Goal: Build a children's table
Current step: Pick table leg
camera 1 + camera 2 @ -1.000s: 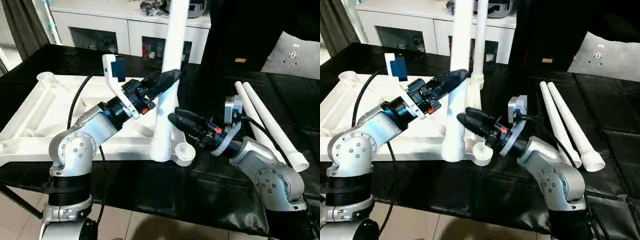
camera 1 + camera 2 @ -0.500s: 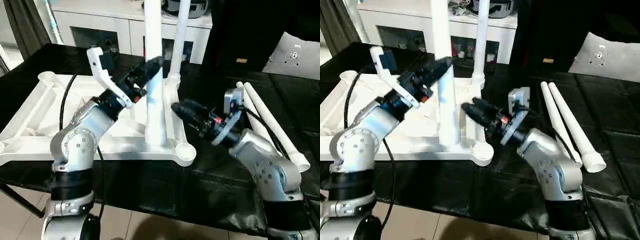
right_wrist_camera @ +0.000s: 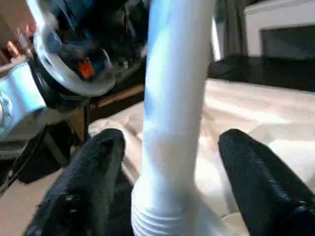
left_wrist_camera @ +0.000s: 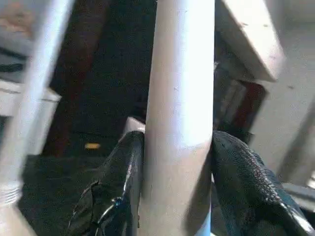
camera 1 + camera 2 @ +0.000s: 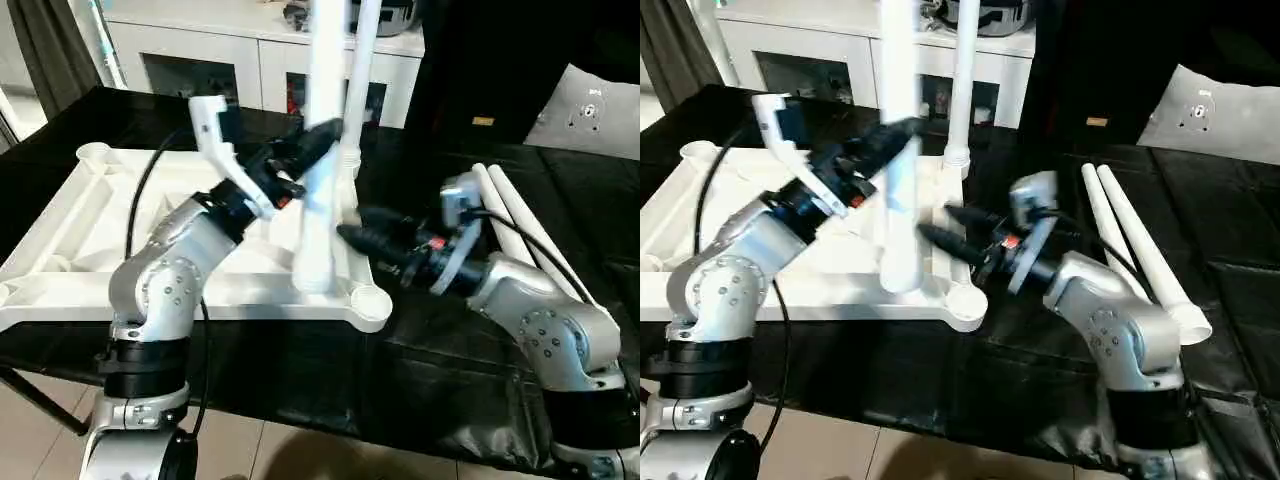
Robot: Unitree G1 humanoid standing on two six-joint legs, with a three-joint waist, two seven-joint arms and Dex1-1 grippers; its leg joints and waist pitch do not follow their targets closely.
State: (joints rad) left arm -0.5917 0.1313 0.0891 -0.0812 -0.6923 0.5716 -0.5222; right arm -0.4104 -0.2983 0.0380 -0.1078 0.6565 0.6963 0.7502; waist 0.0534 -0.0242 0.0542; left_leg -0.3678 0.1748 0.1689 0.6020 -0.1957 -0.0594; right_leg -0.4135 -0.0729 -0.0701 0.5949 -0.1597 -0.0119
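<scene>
The left gripper (image 4: 178,162) clamps an upright white table leg (image 5: 322,160), its flared foot held in the air above the upturned tabletop (image 5: 70,220) just short of the near corner socket (image 5: 370,298). The right gripper (image 3: 172,167) stands spread either side of the leg's base, not pinching. Seating this second leg calls for sliding it over the socket and pressing down.

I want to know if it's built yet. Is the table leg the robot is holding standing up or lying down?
Standing up. The leg is held nearly upright above the upturned table top, with the left pincer clamped on it. It does not sit in a socket yet.
</scene>
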